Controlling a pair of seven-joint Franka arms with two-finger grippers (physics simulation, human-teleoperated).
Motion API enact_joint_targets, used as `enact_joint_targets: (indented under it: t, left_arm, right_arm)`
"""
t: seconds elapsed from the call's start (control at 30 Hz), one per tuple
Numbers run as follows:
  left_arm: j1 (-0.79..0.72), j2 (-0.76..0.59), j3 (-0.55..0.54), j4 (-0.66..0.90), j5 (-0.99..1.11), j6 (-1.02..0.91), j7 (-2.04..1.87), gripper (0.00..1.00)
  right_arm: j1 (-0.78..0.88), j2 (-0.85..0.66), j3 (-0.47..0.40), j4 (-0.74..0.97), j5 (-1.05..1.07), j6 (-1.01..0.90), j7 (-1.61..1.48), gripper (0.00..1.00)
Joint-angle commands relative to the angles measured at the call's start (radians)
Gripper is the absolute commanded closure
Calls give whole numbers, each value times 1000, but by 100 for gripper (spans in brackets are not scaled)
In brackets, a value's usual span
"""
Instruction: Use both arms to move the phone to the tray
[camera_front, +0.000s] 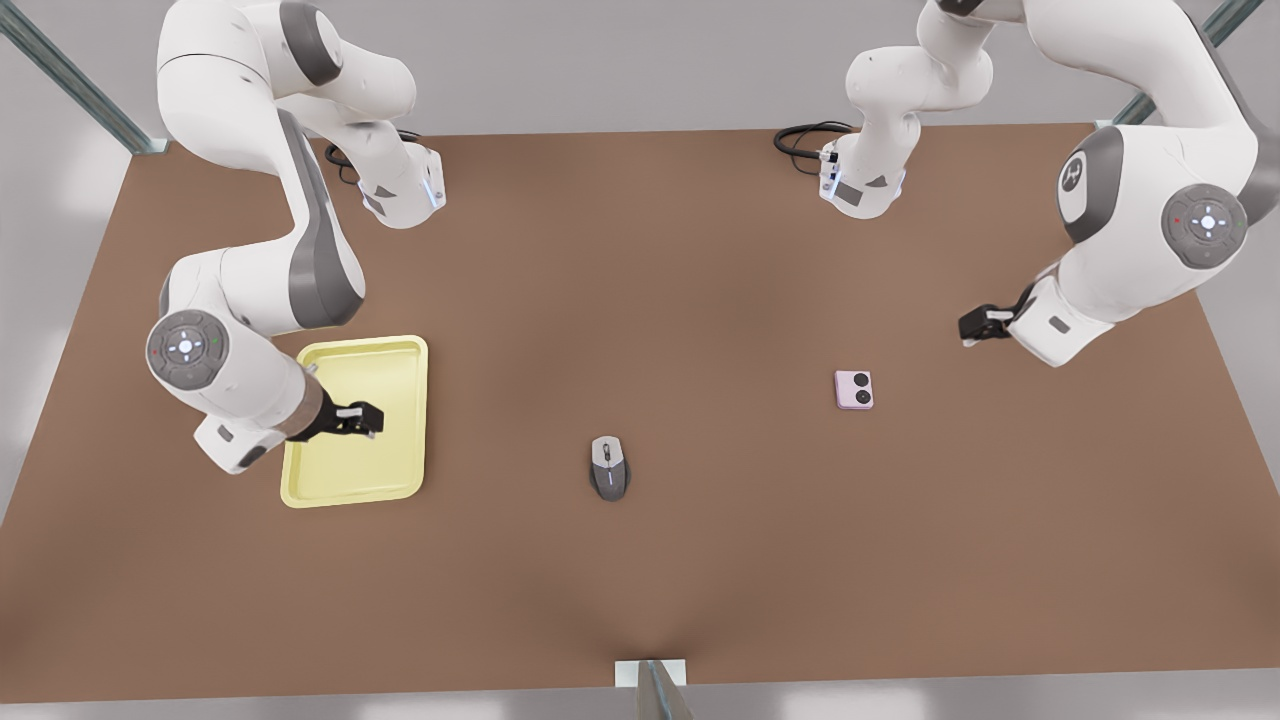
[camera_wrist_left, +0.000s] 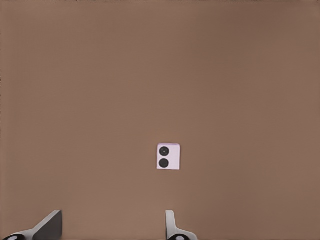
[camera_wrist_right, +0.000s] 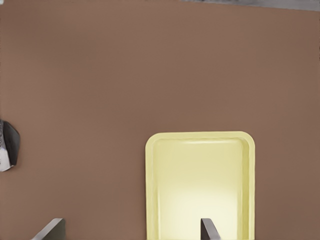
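Front view gives me the layout: the phone (camera_front: 854, 389) lies flat on the bench (camera_front: 640, 580), lens circles up, well apart from the tray (camera_front: 390, 375) at the front view's left, with a grey mouse (camera_front: 609, 467) between them and nearer the camera. That spread, I judge, is why 2 arms are needed, 1 to pick and 1 to receive.

My left gripper (camera_front: 975, 325) hangs near the phone at the front view's right, not touching it; from the left wrist view the phone (camera_wrist_left: 169, 157) sits ahead of its fingers (camera_wrist_left: 172, 226), which are spread wide with nothing between them. My right gripper (camera_front: 360, 418) hovers over the tray; the right wrist view shows the tray (camera_wrist_right: 200, 150) bare and its fingers (camera_wrist_right: 207, 229) also spread, so I read this arm as waiting.

Both wrist views cut the fingers off at the frame edge. A dark shape at the right wrist view's edge is probably the mouse; I can't confirm it.
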Motion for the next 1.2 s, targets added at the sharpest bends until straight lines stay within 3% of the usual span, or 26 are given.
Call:
enact_joint_targets:
  t: [0.0,0.07,0.1,0.17,0.43,0.6,1.13,1.17]
  left_arm:
    - [0,0,0,0,7,33,-71,0]
    - [0,11,0,-46,-28,31,-80,0]
    - [0,24,0,-142,-53,54,-73,0]
    - [-24,38,0,-414,-87,330,-77,0]
    - [-69,126,-2,-782,-84,901,-68,0]
    - [-69,176,0,-787,-73,1001,-67,0]
    - [-69,287,0,-788,-73,1042,-67,0]
    - [-69,290,0,-788,-73,1048,-68,9]
  right_arm:
    - [-1,-1,0,0,0,60,83,0]
    - [-3,-1,1,0,0,58,83,0]
    - [-3,-1,0,0,0,58,83,0]
    - [0,-1,1,0,0,58,84,0]
    - [5,-1,1,0,0,58,92,0]
    - [3,-1,0,0,0,57,87,0]
    - [5,-1,1,0,0,57,87,0]
    - [3,-1,1,0,0,57,89,0]
